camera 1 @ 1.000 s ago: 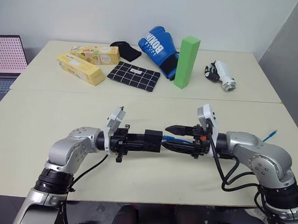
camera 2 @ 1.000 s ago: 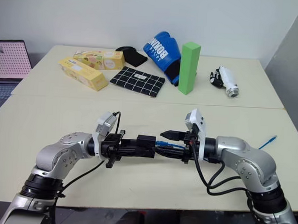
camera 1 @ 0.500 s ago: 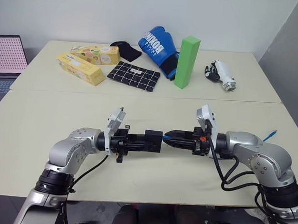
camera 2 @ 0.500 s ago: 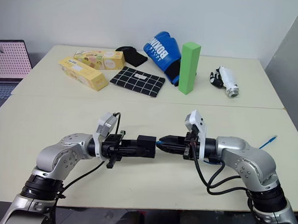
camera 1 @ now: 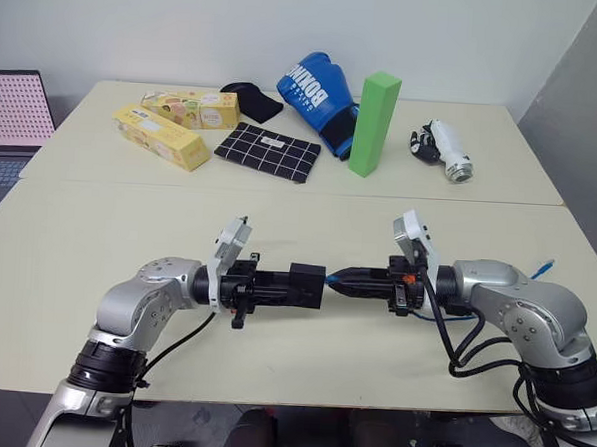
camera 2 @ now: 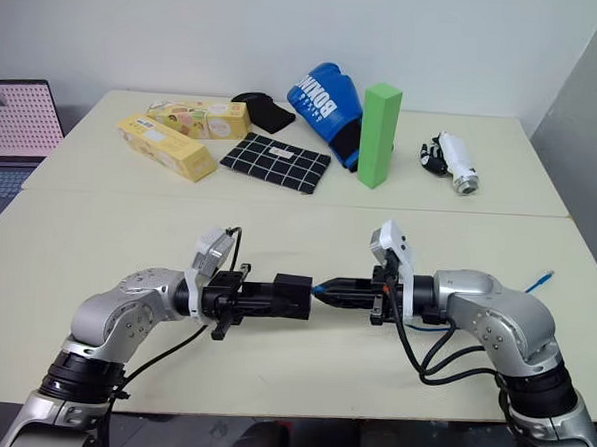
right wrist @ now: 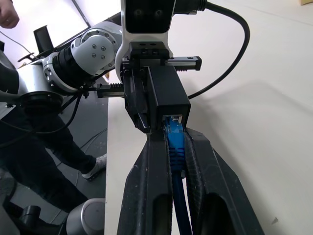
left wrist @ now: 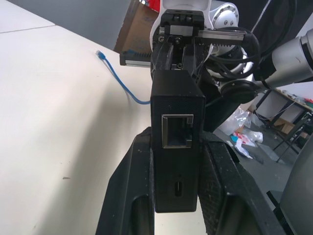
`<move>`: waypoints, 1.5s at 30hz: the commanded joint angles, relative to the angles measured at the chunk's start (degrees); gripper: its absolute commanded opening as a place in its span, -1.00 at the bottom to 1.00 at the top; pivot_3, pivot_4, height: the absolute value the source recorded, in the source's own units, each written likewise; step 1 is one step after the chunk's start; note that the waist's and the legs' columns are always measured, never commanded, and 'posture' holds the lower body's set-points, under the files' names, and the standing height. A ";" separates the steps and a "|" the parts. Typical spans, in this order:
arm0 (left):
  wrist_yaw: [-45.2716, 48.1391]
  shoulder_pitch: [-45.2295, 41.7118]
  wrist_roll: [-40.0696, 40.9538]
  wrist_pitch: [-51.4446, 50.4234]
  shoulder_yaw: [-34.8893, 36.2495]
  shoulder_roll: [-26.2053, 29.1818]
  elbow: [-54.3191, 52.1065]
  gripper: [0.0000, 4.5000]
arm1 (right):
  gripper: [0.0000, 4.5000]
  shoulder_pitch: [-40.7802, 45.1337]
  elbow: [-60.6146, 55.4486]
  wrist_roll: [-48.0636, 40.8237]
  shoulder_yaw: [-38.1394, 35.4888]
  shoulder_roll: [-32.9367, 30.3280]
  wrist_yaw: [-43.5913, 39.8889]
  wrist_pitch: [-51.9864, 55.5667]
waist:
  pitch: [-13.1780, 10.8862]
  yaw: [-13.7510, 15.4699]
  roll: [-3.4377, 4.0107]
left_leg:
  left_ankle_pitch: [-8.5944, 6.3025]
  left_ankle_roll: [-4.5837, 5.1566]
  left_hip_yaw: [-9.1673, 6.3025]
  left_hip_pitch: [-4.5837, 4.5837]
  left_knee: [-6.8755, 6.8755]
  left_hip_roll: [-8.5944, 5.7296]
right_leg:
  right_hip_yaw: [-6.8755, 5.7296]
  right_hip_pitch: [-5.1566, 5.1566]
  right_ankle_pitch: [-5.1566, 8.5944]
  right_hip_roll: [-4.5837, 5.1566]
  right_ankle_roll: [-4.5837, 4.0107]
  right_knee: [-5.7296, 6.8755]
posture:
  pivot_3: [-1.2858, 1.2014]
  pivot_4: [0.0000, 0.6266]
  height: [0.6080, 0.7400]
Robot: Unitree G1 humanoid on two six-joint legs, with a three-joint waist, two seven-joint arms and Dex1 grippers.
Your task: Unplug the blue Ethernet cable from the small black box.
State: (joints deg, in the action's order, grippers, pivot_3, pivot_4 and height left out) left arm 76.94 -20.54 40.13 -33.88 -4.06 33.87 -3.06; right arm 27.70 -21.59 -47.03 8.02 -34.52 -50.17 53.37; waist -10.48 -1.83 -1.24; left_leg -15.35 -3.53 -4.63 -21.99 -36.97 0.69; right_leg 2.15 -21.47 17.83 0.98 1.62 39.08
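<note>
Above the front of the pale worktop (camera 1: 78, 232), the left claw (camera 1: 297, 286) is clenched on the small black box (camera 1: 306, 285), holding it level in the air. Facing it, the right claw (camera 1: 337, 282) is pinched tight on the blue Ethernet cable (right wrist: 175, 142) just behind its plug, which looks seated in the box's port, though the fingers (right wrist: 156, 161) partly hide the joint. The cable's far end (camera 1: 546, 267) lies on the worktop beside the right arm.
</note>
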 commanded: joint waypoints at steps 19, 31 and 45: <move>-8.54 7.15 -3.01 6.78 7.67 -0.32 -0.83 -0.65 | -0.97 3.90 24.71 26.23 -3.41 4.32 18.59 -24.33 | -0.01 -0.02 0.01 | 0.00 0.01 0.12 -0.02 0.00 -0.01 | 0.03 -0.06 -0.01 0.01 0.02 0.01 | 0.03 -0.52 1.00; -17.01 9.20 -5.26 9.37 7.76 -3.73 -4.59 -0.65 | -0.36 8.18 43.48 38.54 -5.90 11.50 30.66 -34.68 | 0.00 -0.03 0.01 | 0.03 -0.05 0.24 -0.71 -0.06 0.04 | 0.12 -0.84 -0.04 0.11 0.04 0.24 | 0.03 -0.52 1.00; -32.11 8.01 -13.94 27.54 16.80 -8.59 4.12 -0.65 | 0.52 0.59 8.06 24.76 -2.90 1.65 4.27 -24.05 | -0.01 -0.15 0.04 | 0.01 0.00 0.17 -0.65 -0.07 0.02 | 0.10 -0.82 -0.04 0.10 0.04 0.33 | 0.03 -0.52 1.00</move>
State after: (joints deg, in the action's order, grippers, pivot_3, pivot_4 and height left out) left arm 46.74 -11.78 27.88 -11.59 10.48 25.82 0.21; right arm 28.21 -7.52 -20.62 3.25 -31.94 -42.15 28.57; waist -10.50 -1.98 -1.20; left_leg -15.34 -3.54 -4.48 -22.61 -37.04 0.73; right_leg 2.24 -22.29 17.80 1.08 1.66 39.42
